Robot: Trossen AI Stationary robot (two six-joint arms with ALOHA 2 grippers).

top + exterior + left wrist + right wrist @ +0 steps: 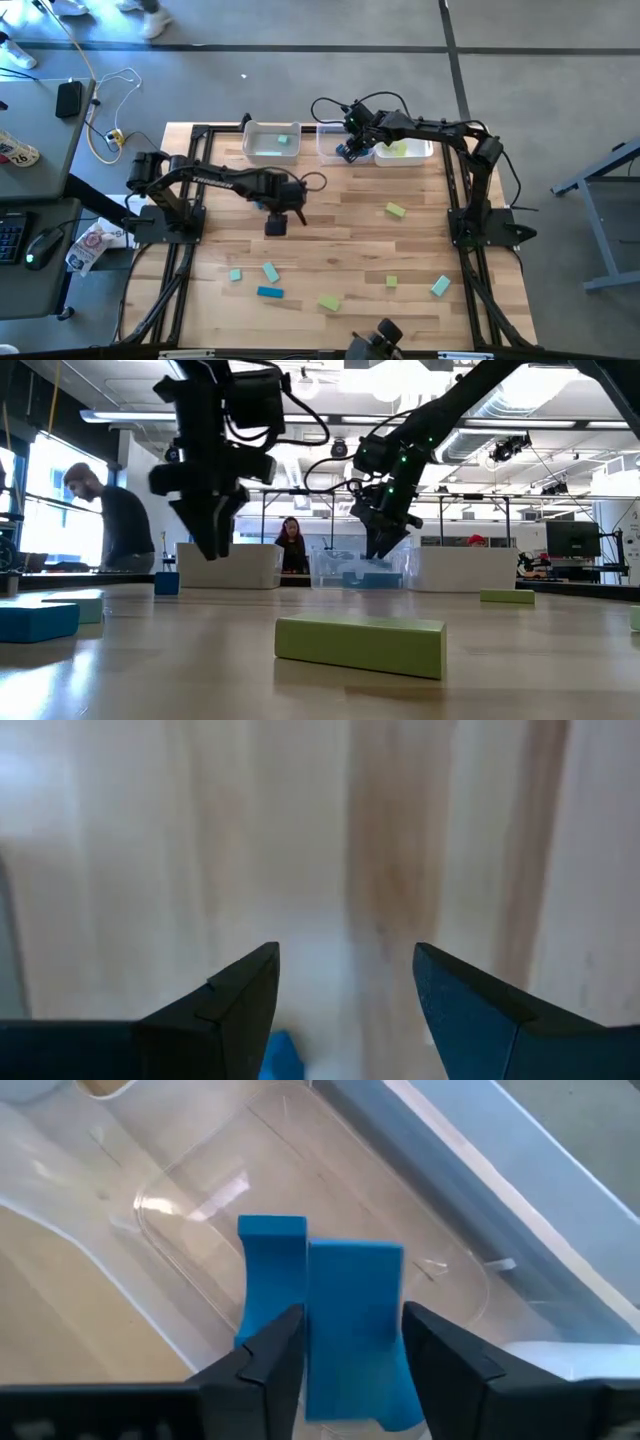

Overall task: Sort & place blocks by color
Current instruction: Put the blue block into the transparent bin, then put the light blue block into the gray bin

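Note:
Loose blocks lie flat on the wooden table: teal ones [270,271] [441,286], a darker blue bar [270,292] and yellow-green ones [330,302] [395,210]. My right gripper [350,150] [352,1342] hangs over the middle bin [332,148], shut on a blue block [355,1320]. A second blue block [268,1275] lies in that bin. The left bin [272,142] holds a teal block, the right bin [405,150] yellow-green ones. My left gripper [275,222] [345,982] is open, pointing down above bare wood mid-table. My right gripper pinches the blue block between its two fingers, one on each side face [318,1350]. The fingers come from above, pointing down into the middle bin. The block is held clear above the bin's floor; how far back it reaches between the fingers does not show.
The three bins stand in a row along the table's far edge. A long yellow-green bar [360,645] lies near the near edge, with a blue block [35,622] to its left. People stand in the room beyond the table. A blue block lies near the left gripper.

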